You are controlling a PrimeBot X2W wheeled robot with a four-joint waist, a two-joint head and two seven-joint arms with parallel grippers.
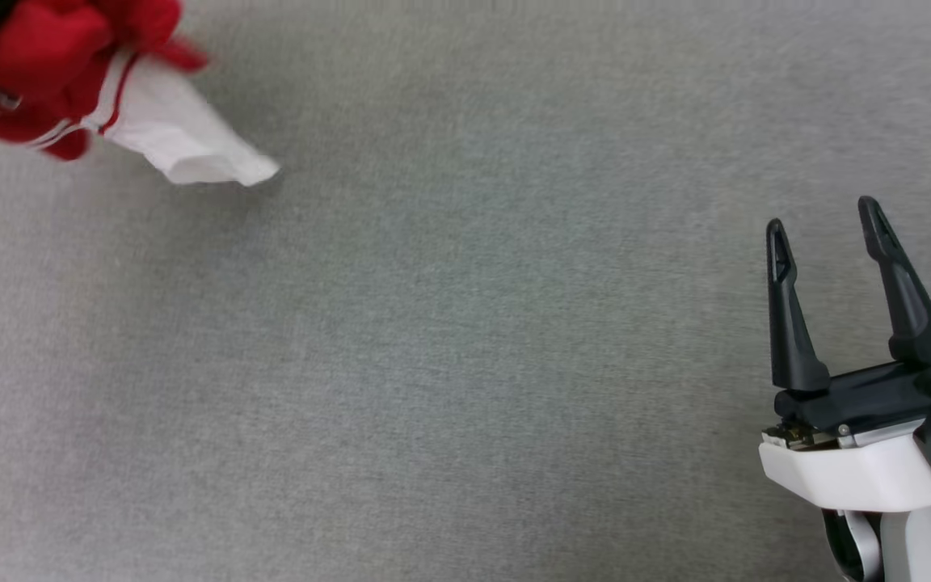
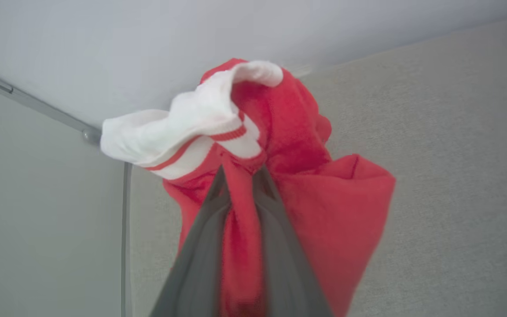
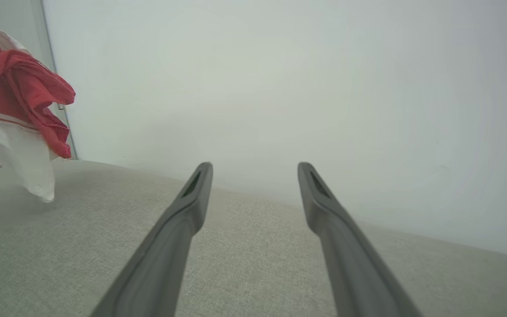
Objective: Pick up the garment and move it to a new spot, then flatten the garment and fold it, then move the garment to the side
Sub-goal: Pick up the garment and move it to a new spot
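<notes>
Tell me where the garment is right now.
The garment hangs bunched at the head view's top left, pinched in the left claw, white sleeve dangling over the grey surface, far from the open right claw.

Grey fabric surface (image 1: pixel 465 364), pale wall (image 3: pixel 280 88)

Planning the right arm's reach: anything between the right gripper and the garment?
Nothing. In the head view the stretch from the right gripper to the garment is bare grey fabric surface; the right wrist view agrees.
</notes>
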